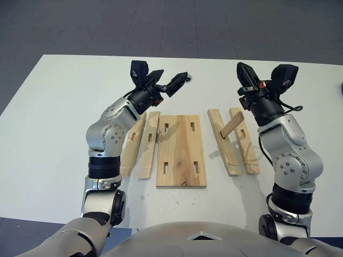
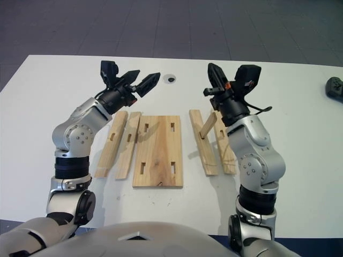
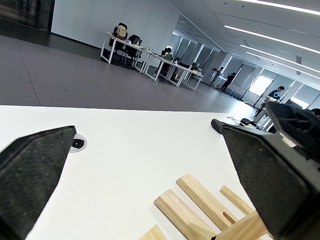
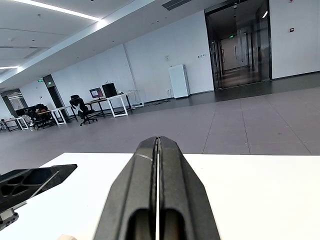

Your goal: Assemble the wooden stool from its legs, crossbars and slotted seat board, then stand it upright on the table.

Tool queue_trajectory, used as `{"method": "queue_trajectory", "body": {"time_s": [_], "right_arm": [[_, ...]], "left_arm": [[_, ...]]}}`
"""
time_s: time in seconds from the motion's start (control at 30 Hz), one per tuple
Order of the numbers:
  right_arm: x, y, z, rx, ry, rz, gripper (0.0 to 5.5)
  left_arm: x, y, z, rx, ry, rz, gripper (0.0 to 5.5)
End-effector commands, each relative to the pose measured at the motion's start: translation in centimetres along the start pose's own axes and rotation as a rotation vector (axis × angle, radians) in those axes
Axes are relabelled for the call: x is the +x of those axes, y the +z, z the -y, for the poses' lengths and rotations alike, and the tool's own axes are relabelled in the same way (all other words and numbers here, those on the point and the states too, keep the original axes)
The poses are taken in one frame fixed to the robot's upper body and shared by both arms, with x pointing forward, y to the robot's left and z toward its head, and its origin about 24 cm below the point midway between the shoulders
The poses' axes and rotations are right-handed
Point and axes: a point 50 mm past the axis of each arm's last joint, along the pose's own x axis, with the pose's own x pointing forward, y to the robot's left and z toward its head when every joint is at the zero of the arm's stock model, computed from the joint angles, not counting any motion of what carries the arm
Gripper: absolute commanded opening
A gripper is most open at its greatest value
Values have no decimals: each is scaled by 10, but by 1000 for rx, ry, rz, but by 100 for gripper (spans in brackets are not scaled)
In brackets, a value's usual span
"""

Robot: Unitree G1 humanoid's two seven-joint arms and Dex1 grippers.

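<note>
Hovering upper left of centre in the left eye view, the left pincer (image 1: 161, 75) is released, its two fingers (image 3: 35, 170) spread wide with nothing between them. At upper right in that view, the right pincer (image 1: 243, 69) is clenched on nothing; in the right wrist view its fingers (image 4: 175, 200) meet along a thin seam. Both hang above the white worktop (image 1: 59, 118), apart from the wood.

Just below the left pincer and partly under that arm, the left slats (image 1: 149, 147) lie flat side by side, two slotted pieces running toward the bottom of the frame. Just right of them, mid-frame, the seat board (image 1: 181, 152) lies flat, with four slots near its corners. Across a gap from the board, the right slats (image 1: 229, 158) lie flat and close together below the right pincer. A short crossbar (image 1: 231, 126) rises tilted from the slat nearer the board, leaning toward the upper right.

Beyond the left pincer a round grommet (image 2: 170, 78) sits in the worktop. A dark object (image 2: 335, 88) lies at the right edge of the right eye view.
</note>
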Motion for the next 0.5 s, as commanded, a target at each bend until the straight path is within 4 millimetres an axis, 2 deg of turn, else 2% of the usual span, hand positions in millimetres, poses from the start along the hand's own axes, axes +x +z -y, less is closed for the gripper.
{"method": "queue_trajectory", "body": {"time_s": [0.03,0.1,0.33,0.43,0.5], "right_arm": [[-19,-57,18,101,-67,-285,3],[-24,-59,18,90,-59,-303,3],[-17,-40,13,90,-43,-179,3],[-22,-41,5,88,2,-232,3],[-28,-41,3,90,7,-272,31]], "left_arm": [[1,3,0,3,9,9,540],[2,4,0,3,4,9,540],[-3,-5,5,-14,-8,-8,540],[-2,-3,4,-12,-6,-7,540],[-2,-2,3,-4,0,-7,540]]}}
